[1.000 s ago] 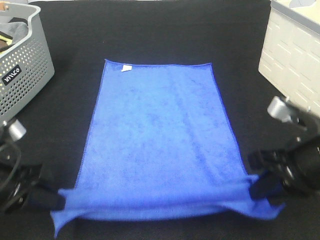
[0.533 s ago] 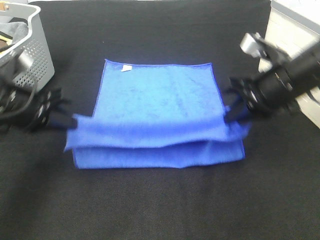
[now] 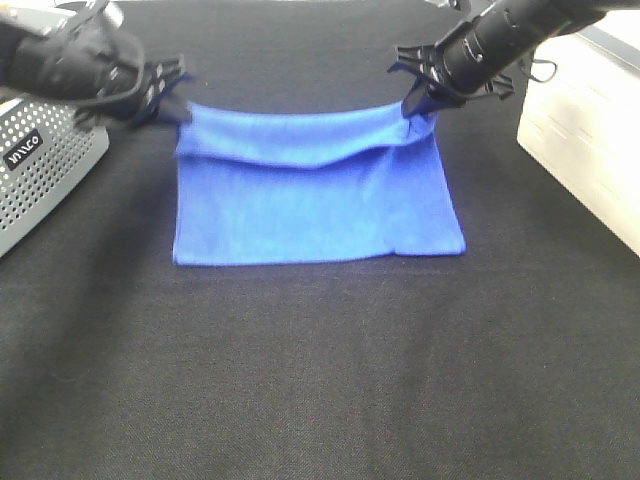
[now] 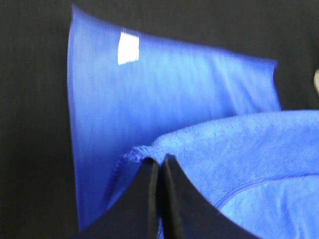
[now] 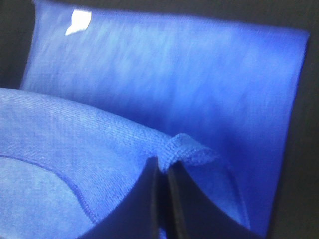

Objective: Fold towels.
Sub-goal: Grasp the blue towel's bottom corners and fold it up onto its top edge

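The desk (image 3: 320,390) has a black cloth surface. A blue towel (image 3: 320,215) lies on it, doubled over, in the far half and about midway between the left and right edges. A grey basket (image 3: 40,170) with holes stands at the left edge. A white box (image 3: 585,140) is at the right edge.

Work surface (image 3: 320,380): flat, covered with black woven fabric of fine matte texture. Grey basket (image 3: 55,175): plastic, walls perforated with rows of round holes, standing on the surface; a black label (image 3: 24,148) with white lettering is fixed to its wall. Across the surface from the basket, well apart from it, stands a white container (image 3: 585,140) with a moulded rectangular block pattern. Illumination: even and diffuse, shadows weak
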Tool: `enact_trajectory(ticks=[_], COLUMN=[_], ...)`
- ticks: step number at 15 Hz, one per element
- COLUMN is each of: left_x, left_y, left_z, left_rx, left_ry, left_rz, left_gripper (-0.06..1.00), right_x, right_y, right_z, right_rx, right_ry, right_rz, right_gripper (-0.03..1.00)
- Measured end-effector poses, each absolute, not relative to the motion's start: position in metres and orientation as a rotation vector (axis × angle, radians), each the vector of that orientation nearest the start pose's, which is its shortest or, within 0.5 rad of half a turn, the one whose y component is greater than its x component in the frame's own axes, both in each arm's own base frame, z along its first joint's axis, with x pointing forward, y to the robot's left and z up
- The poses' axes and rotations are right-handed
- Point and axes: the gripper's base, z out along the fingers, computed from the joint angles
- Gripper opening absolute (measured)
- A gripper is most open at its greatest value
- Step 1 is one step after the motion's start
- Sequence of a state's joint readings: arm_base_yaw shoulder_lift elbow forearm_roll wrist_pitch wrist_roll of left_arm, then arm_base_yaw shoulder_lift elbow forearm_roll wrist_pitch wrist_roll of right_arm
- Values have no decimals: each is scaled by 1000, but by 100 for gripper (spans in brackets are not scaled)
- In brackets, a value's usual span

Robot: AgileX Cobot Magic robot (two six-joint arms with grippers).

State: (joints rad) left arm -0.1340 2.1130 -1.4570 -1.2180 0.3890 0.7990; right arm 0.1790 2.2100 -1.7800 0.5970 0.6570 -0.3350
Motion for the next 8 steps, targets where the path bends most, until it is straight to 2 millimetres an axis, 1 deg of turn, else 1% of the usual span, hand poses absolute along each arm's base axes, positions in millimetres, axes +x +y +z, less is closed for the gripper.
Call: enact_trajectory(ticks=[1,2,3,5,6,7,8], left_x=[474,488,508,527,532,537,540], left_y=[-96,-98,-101,-104,-105,-106,-106], left_z=[170,168,159,140,132,129,128], left_rx=[-97,-91,-82,-79,-75,-73,-70], left_ry=[2292,2266,2239,2229,2227,2219,2212], left_rz=[-686,-686,-688,-691,-696,-696,-697], left_gripper=[0,0,0,2,8,20,38], right_x=[494,506,520,530,532,534,535], right_y=[114,110,107,108,107,107,106], right_z=[191,183,172,147,134,125,124], right_rx=[-163,-153,-160,-154,-143,-135,-136], right_ry=[2471,2463,2449,2465,2471,2472,2468], right_rz=[569,561,541,535,522,510,500], right_gripper=[0,0,0,0,4,16,37])
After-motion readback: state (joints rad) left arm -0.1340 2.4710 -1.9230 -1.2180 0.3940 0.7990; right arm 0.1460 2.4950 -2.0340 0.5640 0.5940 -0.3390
